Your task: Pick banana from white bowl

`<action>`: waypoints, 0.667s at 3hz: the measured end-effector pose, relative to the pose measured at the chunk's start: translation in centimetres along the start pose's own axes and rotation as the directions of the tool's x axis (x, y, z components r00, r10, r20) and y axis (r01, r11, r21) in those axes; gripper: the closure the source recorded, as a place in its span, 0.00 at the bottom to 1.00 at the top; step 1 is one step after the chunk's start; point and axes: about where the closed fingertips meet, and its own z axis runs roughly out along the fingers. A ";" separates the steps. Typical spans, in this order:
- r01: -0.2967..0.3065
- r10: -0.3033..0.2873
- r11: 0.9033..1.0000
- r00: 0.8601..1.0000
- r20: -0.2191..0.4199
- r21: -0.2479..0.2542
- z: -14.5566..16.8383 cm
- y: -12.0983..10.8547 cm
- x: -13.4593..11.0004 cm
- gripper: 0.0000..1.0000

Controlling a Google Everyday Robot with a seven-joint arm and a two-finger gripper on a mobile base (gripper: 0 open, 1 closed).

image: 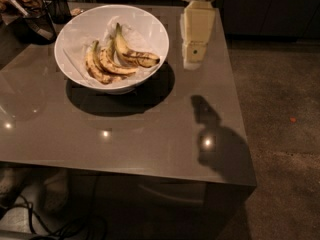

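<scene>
The banana [116, 59], a bunch of spotted yellow-brown bananas with greenish stems, lies in the white bowl [75, 29], which stands on the far left part of the grey table. My gripper [196, 39], cream coloured, hangs above the table just right of the bowl's rim, near the far right side. It is apart from the bowl and the banana and holds nothing that I can see.
The glossy grey table [130, 134] has its right edge to the right of my gripper and its front edge near the bottom. Dark glass containers [37, 14] stand at the far left corner behind the bowl. Brown floor [280, 134] lies to the right. Cables lie under the table.
</scene>
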 end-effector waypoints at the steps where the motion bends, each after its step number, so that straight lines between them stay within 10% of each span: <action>1: 0.015 -0.016 0.999 0.999 0.039 0.029 0.1 -0.8 -1.5 0.00; 2: -0.004 0.007 1.000 0.992 0.124 -0.024 0.7 -1.8 -2.6 0.00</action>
